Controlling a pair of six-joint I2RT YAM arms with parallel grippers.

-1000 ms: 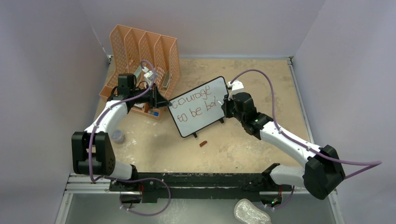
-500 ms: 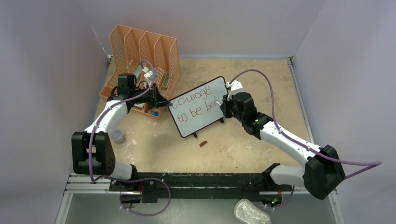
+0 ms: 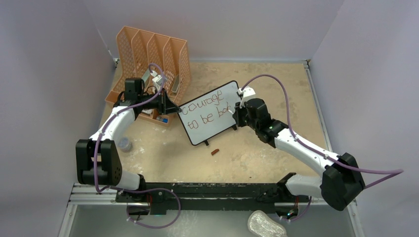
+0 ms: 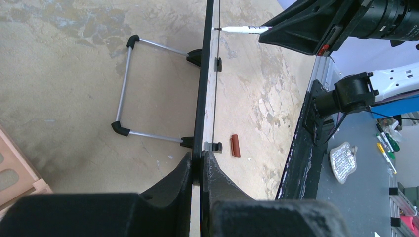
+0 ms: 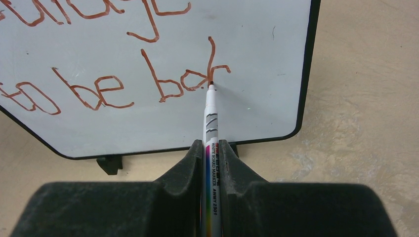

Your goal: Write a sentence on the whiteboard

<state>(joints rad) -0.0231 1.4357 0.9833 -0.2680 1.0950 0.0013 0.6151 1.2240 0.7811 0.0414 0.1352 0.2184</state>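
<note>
Sentence partly beyond frame edge

The left arm and right arm have white shells, black joint housings and a purple cable each. The left hand and right hand are matte black.

Bare table far right — orange organizer crowds left of the whiteboard, red cylinder in front.
</note>
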